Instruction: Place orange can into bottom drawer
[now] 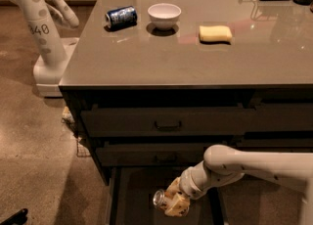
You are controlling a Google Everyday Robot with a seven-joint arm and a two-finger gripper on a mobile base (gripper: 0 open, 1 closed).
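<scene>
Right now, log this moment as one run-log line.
phase: placing | gripper: over open bottom drawer, shut on orange can | can: tilted, silver top facing left | counter: blue can, white bowl, sponge

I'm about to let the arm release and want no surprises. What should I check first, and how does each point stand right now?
1. Bottom drawer pulled open: ok.
2. Gripper low over the drawer, shut on the orange can: ok.
3. Can above the drawer's interior, not its rim: ok.
4. Can upright: not ok, it lies sideways with its silver top facing left.
5. Can resting on the drawer floor: cannot tell.
6. Upper drawers shut, out of the arm's way: ok.
</scene>
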